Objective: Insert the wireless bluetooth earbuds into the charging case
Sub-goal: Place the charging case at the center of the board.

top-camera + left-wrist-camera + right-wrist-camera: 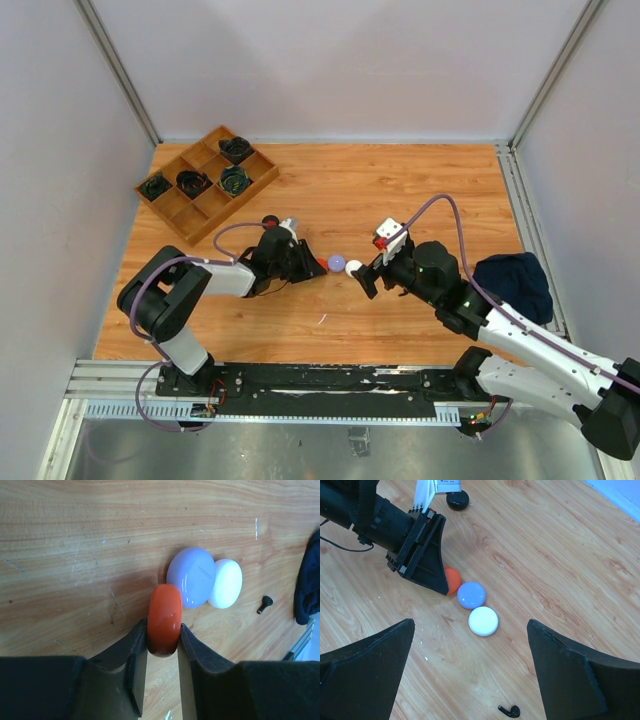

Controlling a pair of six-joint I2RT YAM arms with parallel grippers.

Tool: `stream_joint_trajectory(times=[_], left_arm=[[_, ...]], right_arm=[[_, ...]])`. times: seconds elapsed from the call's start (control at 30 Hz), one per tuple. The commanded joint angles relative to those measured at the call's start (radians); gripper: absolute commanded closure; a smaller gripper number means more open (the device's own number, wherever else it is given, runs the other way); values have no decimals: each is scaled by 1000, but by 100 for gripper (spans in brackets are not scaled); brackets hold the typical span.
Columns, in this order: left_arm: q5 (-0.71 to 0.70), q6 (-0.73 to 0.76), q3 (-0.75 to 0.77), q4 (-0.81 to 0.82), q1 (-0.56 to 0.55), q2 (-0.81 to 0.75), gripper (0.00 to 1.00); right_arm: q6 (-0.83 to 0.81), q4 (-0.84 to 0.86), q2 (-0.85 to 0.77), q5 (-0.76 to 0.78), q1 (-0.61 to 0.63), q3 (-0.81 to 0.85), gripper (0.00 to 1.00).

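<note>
My left gripper [163, 632] is shut on an orange round case [164, 617], held on edge against the table. A pale purple round case [191, 577] touches it, and a white round case [226, 583] touches the purple one. A tiny black stemmed earbud [264, 604] lies on the wood beyond them. It also shows in the right wrist view [510, 711], with the white case [483, 621] further out. My right gripper [470, 680] is open wide and empty, hovering above that earbud. In the top view the grippers [312, 266] [362, 278] face each other across the cases.
A black round case [457, 499] lies behind the left gripper. A wooden divided tray [205, 212] with black coiled cables sits at the back left. A dark blue cloth [515, 282] lies at the right edge.
</note>
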Motion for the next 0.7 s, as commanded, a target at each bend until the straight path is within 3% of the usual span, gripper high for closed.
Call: stream_joint_trajectory(times=[0.0, 0.27, 0.67], left_arm=[[-18, -25, 21, -27, -3, 9, 65], [-121, 5, 41, -166, -3, -34, 35], [-412, 163, 162, -550, 13, -179, 13]], right_arm=[[19, 38, -18, 5, -15, -11, 4], [27, 33, -22, 12, -23, -10, 3], [33, 23, -47, 27, -32, -14, 2]])
